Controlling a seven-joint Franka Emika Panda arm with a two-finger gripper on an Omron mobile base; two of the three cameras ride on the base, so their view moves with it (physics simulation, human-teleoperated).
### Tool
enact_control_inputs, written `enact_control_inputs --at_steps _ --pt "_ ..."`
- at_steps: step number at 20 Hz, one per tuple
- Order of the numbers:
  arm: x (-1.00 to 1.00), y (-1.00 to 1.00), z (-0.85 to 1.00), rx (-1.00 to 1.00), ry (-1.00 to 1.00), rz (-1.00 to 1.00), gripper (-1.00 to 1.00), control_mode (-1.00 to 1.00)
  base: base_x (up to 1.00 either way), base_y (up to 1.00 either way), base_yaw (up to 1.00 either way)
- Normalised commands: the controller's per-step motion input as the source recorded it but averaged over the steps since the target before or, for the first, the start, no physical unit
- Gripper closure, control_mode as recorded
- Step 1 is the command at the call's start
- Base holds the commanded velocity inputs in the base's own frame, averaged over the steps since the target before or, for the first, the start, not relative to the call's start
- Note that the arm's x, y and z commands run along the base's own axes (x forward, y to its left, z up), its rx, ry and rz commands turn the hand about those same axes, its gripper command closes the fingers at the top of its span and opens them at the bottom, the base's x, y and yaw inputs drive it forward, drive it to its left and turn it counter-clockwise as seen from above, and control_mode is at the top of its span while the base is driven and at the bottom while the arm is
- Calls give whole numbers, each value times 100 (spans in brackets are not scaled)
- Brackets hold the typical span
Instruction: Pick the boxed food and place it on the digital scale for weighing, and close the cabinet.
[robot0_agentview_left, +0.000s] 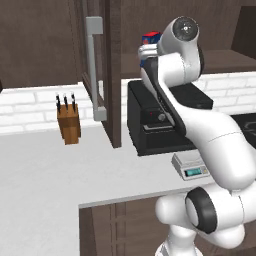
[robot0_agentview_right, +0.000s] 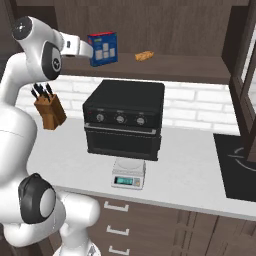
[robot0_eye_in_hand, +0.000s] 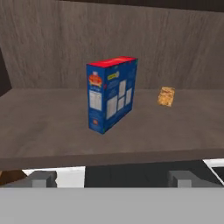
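- The boxed food (robot0_eye_in_hand: 110, 94) stands upright on the cabinet shelf (robot0_eye_in_hand: 52, 131), untouched, with a small orange-tan lump (robot0_eye_in_hand: 166, 96) off to one side of it.
- The pincer (robot0_eye_in_hand: 111, 178) is lined up short of the box, jaws spread wide with nothing between them.
- Down on the tabletop (robot0_agentview_right: 190, 175), the digital scale (robot0_agentview_right: 128, 176) sits bare just in front of the black oven (robot0_agentview_right: 124, 119).
- The cabinet (robot0_agentview_left: 107, 75) door stands swung open.
- My call: nothing is done yet; grasp, carry, placing and closing all remain.
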Motion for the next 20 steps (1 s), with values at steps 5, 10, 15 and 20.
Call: enact_control_inputs --at_steps 5,10,15,20 --pt "32 10 0 2 -6 0 -100 -100 0 0 0" --pt "31 3 0 1 -7 0 -100 -100 0 0 0" --pt "29 6 0 0 -1 -2 -100 -100 0 0 0" --pt "27 5 0 0 2 -2 -100 -100 0 0 0"
